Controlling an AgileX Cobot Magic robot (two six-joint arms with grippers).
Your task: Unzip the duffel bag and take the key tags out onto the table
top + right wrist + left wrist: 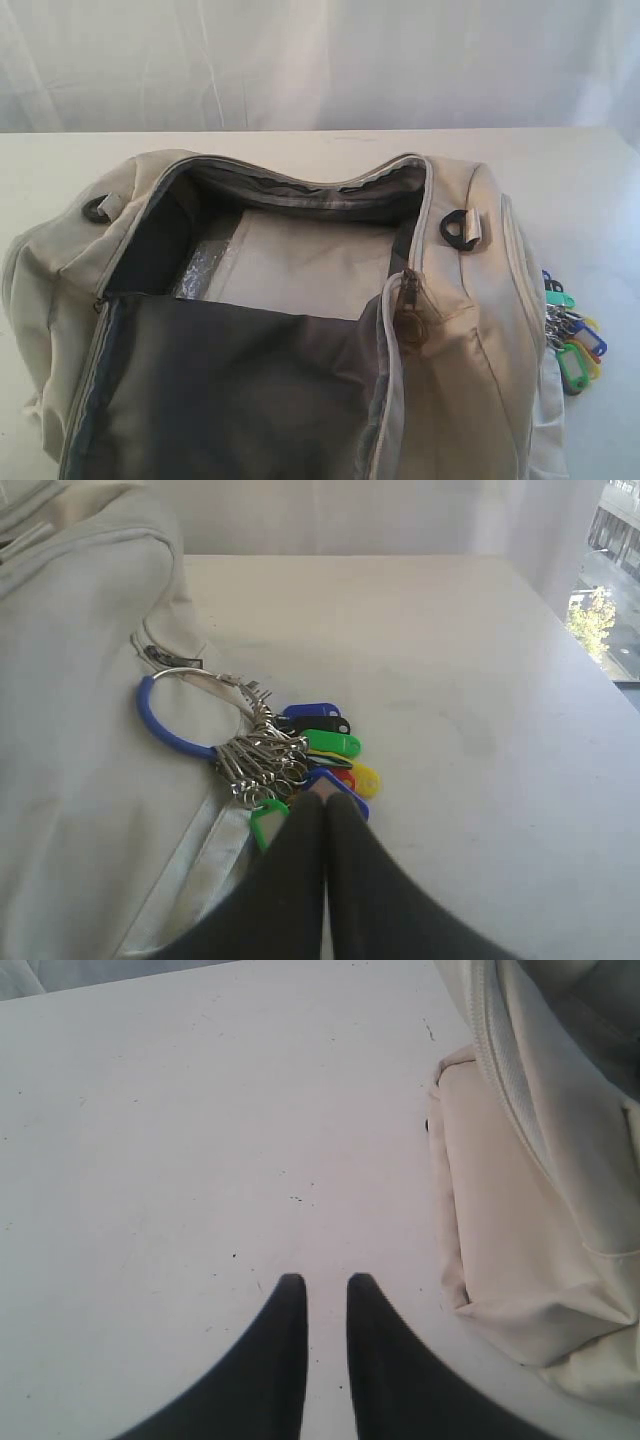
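Note:
The cream duffel bag lies unzipped on the white table, its dark grey lining showing. The key tags rest on the table against the bag's right side, outside it. In the right wrist view the key tags hang from silver rings on a blue loop beside the duffel bag. My right gripper is shut, its tips just over a blue tag, and nothing shows between them. My left gripper hovers over the bare table, slightly open and empty, beside the duffel bag.
Black D-rings sit at the bag's two ends. A metal zipper pull hangs at the opening's right edge. Inside the bag lie a pale flat panel and some crinkled clear plastic. A white curtain backs the table.

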